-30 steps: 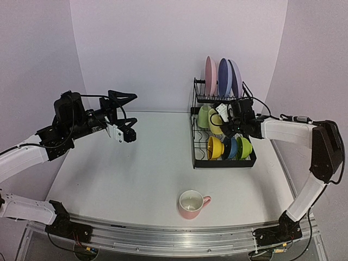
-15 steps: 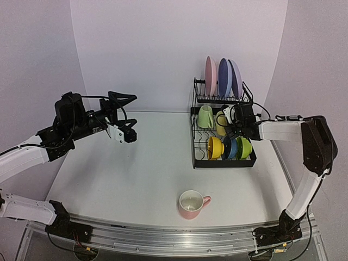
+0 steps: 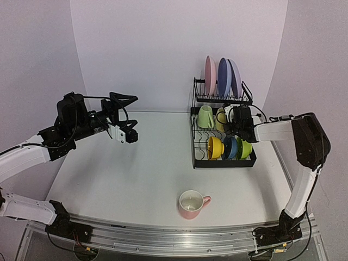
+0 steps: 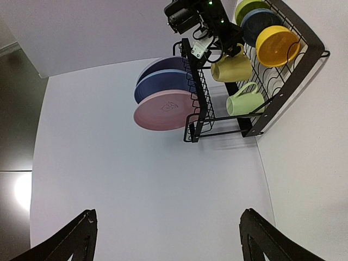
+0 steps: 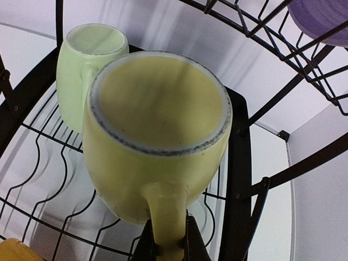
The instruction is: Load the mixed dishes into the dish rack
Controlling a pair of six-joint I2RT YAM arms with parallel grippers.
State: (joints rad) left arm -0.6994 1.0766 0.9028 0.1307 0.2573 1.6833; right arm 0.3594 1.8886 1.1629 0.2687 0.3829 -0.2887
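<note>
The black wire dish rack (image 3: 224, 165) stands at the right rear of the table. Pink (image 3: 210, 76), blue (image 3: 224, 77) and lilac (image 3: 235, 79) plates stand on its upper shelf. Yellow (image 3: 214, 147), dark blue (image 3: 230, 148) and green (image 3: 244, 148) bowls sit on edge in the lower tray, behind them a pale green mug (image 5: 84, 65). My right gripper (image 5: 168, 247) is shut on the handle of the yellow mug (image 5: 157, 136), held inside the rack next to the pale green one. A pink mug (image 3: 192, 204) stands upright near the table's front. My left gripper (image 3: 130, 117) hovers open at the left, holding nothing.
Rack wires and a black corner post (image 5: 239, 179) close in around the yellow mug, and the upper shelf hangs just above it. White walls stand behind and to both sides of the table. The left wrist view looks across at the rack (image 4: 196, 103) from far off.
My right arm has folded in closer to the rack and carried the yellow mug a little deeper, beside the pale green mug. The left arm has barely shifted.
</note>
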